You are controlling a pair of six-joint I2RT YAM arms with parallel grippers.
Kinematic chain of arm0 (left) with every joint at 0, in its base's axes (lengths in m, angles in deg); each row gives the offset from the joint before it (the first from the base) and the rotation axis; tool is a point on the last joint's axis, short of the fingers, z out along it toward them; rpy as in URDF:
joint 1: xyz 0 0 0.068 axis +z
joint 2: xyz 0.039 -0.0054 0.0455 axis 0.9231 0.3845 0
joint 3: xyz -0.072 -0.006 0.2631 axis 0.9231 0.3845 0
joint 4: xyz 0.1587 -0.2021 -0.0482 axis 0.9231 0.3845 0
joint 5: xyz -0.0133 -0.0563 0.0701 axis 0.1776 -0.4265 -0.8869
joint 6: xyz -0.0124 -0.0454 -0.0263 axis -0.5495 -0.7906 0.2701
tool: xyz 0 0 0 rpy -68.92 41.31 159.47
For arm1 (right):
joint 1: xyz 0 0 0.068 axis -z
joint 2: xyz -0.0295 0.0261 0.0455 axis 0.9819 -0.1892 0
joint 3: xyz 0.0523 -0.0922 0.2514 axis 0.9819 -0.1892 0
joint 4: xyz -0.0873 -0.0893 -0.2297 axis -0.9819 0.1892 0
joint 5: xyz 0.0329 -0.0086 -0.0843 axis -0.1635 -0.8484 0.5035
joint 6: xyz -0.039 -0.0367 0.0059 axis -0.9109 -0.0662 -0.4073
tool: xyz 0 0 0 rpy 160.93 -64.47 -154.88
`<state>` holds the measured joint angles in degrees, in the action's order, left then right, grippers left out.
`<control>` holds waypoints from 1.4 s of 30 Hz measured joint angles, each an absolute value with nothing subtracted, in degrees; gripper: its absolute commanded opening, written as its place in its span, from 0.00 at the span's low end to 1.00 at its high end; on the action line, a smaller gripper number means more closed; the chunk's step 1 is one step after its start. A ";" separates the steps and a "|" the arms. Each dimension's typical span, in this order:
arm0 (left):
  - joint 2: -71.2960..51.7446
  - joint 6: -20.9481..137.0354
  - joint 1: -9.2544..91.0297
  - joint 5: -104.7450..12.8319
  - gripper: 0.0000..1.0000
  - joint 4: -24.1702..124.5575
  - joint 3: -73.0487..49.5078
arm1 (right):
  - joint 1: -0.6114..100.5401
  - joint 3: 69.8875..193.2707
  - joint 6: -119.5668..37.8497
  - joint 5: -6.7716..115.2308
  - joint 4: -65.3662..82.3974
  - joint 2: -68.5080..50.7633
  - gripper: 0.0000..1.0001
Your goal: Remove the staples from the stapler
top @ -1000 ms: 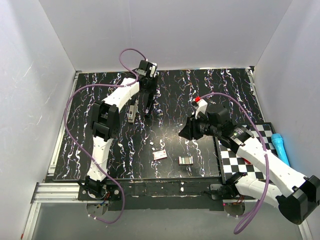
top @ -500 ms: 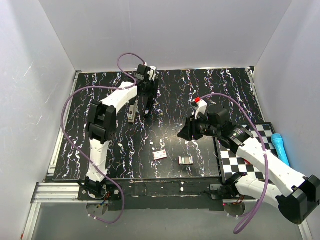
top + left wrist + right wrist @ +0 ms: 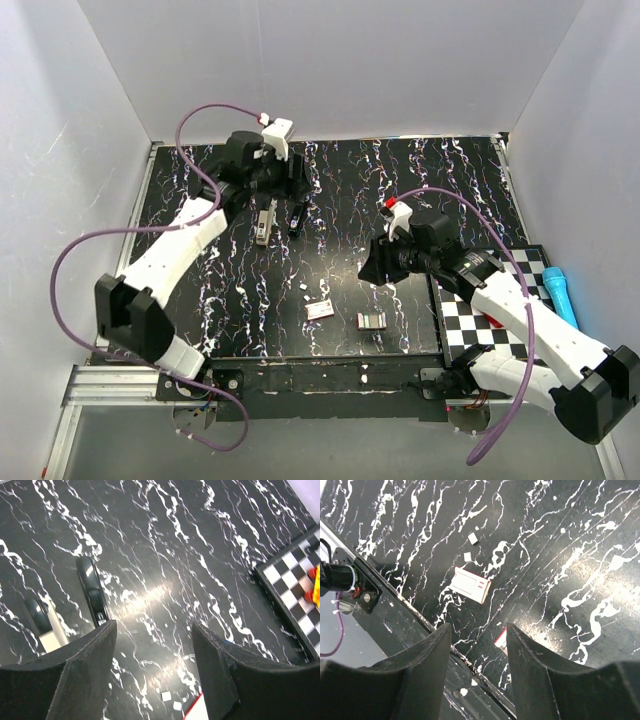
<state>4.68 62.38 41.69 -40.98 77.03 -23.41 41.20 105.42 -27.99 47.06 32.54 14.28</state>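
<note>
stapler (image 3: pixel 44 626) lies flat on the black marbled table (image 3: pixel 340 200), off the outer side of my left gripper's (image 3: pixel 154 627) left finger and partly hidden behind it. the slim black tool (image 3: pixel 93 592) lies just beside the stapler, almost parallel to it and nearer the gripper's centre line. the left gripper is open with only bare tabletop between its fingers. it hangs above both items and touches neither.

the right gripper (image 3: pixel 479 627) is open too and carries nothing. it hovers well apart from the stapler. a white and red staple box (image 3: pixel 472 585) sits just ahead of its fingertips, and a second box (image 3: pixel 501 638) peeks out beside its right finger. a few small white bits (image 3: pixel 473 538) lie further ahead.

the stapler looks shut from above, and i can't tell from here whether any staples are loaded, so i judge the unloading not yet begun.

my main worry is the wrong pick. the black tool is the closer of the two to the left jaw line, so a straight descent would likely close on it or pinch both together. a finger landing on the stapler's edge could skid it across this glossy surface or knock it into the tool. with the right gripper so far off, nothing would brace the base when the top arm is lifted, so the whole stapler may rise or twist.
</note>
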 measured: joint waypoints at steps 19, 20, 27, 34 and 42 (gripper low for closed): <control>-29.11 61.72 40.16 -39.15 0.62 79.94 0.83 | 31.48 116.48 -30.50 51.15 38.31 -5.04 0.58; -31.21 61.79 40.16 -39.19 0.62 79.41 1.90 | 30.89 117.75 -30.68 51.43 38.42 -6.75 0.58; -42.59 62.47 40.16 -40.66 0.63 75.67 10.09 | 26.62 126.03 -31.60 54.43 39.41 -18.01 0.59; -48.10 62.53 40.16 -41.33 0.63 71.63 15.62 | 24.55 130.01 -31.75 57.38 40.30 -25.85 0.59; -48.89 62.60 40.16 -41.36 0.63 70.25 16.91 | 23.00 131.82 -31.40 60.18 40.89 -30.97 0.59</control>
<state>-48.89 62.60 40.16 -41.36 70.25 16.91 23.00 131.82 -31.40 60.18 40.89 -30.97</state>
